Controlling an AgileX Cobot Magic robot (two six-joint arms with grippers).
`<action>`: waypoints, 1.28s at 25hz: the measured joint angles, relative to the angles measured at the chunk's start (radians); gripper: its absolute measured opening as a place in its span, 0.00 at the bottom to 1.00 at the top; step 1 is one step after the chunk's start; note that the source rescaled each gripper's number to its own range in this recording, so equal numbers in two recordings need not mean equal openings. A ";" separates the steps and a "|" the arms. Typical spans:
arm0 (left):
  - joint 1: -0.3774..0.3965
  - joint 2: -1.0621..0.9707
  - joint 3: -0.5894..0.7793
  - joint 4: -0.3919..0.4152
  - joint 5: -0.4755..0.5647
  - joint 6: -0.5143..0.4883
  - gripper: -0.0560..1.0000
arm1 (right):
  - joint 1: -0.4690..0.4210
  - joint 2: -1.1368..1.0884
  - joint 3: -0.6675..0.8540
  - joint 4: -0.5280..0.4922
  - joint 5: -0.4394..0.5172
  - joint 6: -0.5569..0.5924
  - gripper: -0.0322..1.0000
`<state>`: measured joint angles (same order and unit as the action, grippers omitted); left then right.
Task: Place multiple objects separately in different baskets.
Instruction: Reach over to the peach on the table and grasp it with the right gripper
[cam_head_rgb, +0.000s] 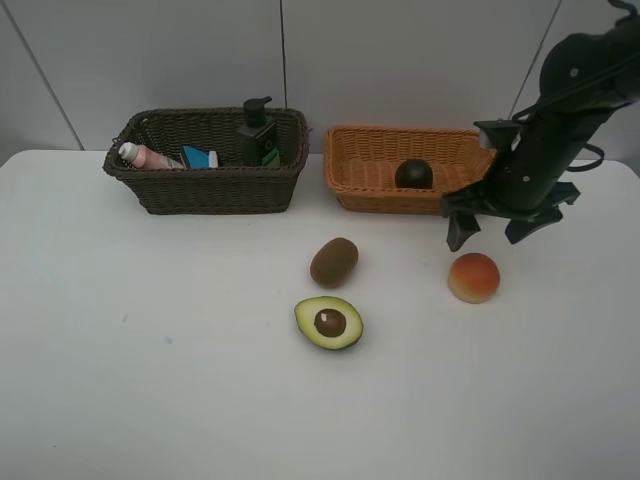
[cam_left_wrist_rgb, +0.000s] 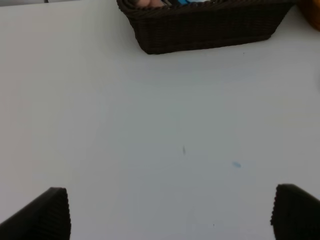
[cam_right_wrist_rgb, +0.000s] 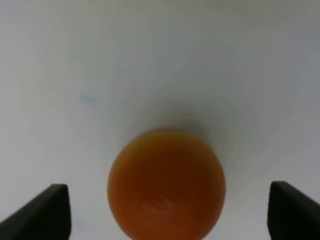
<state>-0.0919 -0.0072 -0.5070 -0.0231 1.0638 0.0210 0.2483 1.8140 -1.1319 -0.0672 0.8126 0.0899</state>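
Note:
The dark brown basket holds a pink bottle, a blue-and-white item and a dark pump bottle. The orange-tan basket holds the mangosteen. The kiwi, avocado half and peach lie on the table. My right gripper is open just above and behind the peach. In the right wrist view the peach sits between the fingers of the gripper. My left gripper is open and empty over bare table. The black eraser is not discernible.
The white table runs to a white wall behind the baskets. The dark basket lies ahead of the left gripper in the left wrist view. The left arm is out of the exterior view.

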 joint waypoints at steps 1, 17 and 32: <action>0.000 0.000 0.000 0.000 0.000 0.000 1.00 | 0.000 0.007 0.001 0.007 -0.010 -0.004 1.00; 0.000 0.000 0.000 0.000 0.000 0.000 1.00 | 0.000 0.198 0.004 -0.036 -0.083 -0.008 1.00; 0.000 0.000 0.000 0.000 0.000 0.000 1.00 | 0.000 0.222 -0.004 -0.035 -0.056 -0.008 0.54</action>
<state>-0.0919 -0.0072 -0.5070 -0.0233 1.0638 0.0210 0.2481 2.0356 -1.1361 -0.1024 0.7569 0.0823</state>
